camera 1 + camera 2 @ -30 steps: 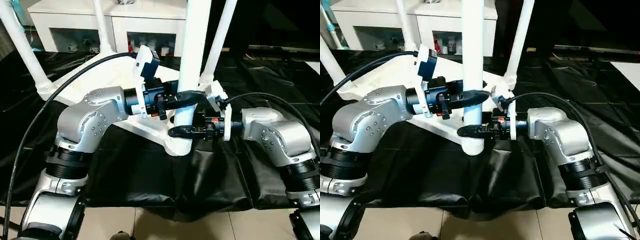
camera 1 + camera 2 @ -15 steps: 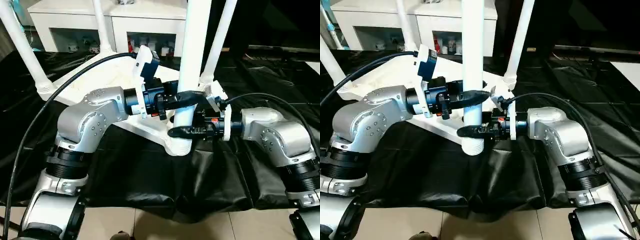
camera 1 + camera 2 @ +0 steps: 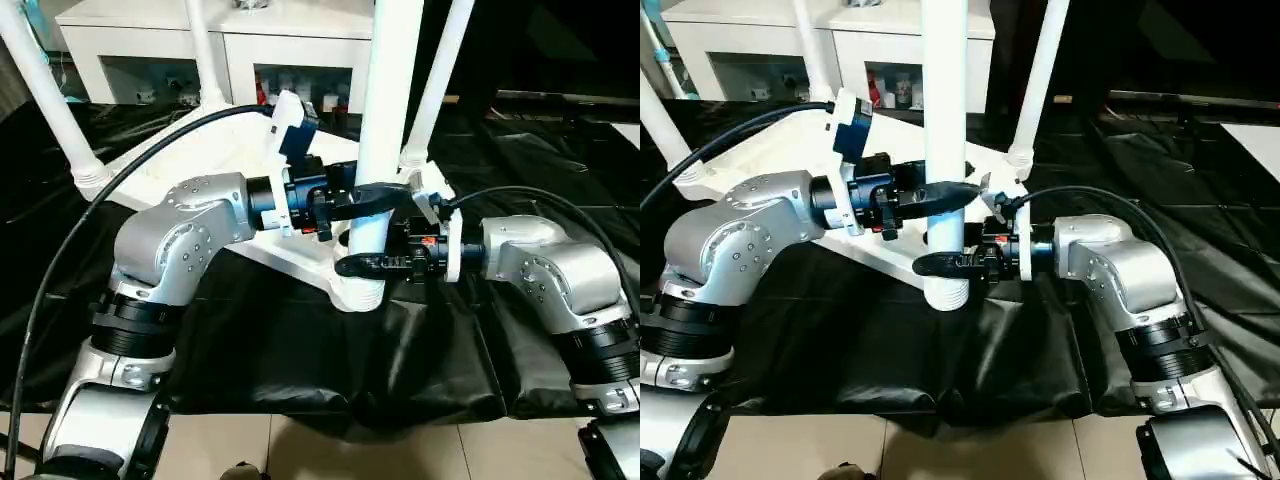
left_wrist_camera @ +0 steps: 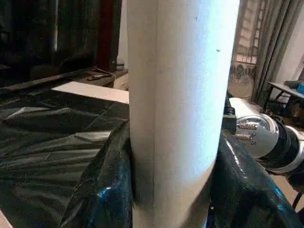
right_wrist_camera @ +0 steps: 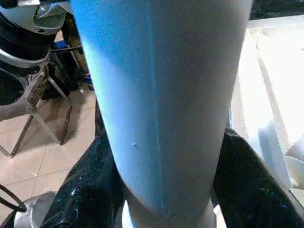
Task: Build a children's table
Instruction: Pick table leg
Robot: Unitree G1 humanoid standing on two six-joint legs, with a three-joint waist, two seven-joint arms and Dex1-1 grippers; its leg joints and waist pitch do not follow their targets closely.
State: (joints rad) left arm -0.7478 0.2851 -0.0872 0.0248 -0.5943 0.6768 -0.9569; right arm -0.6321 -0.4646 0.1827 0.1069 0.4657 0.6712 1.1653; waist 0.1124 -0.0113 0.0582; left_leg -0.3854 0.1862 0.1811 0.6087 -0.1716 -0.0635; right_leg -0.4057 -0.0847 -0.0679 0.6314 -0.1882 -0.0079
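While the white tabletop (image 3: 215, 160) lies upside down on the black-draped worktop (image 3: 300, 350), three legs already stand up from its corner sockets — one at the far left (image 3: 50, 100), one at the back (image 3: 205, 55), one at the right (image 3: 435, 85) — and the fourth leg (image 3: 385, 120) stands upright over the near corner socket (image 3: 360, 292), close to the worktop's front edge. Both tools clamp this leg from opposite sides: the left tool (image 3: 375, 193) higher up, the right tool (image 3: 365, 263) just below it, its fingers (image 5: 80, 199) pressed against the tube. Bare black cloth spreads to the right and in front. Behind the worktop stands a white cabinet (image 3: 230, 45) — small items on its shelves are too small to tell apart.
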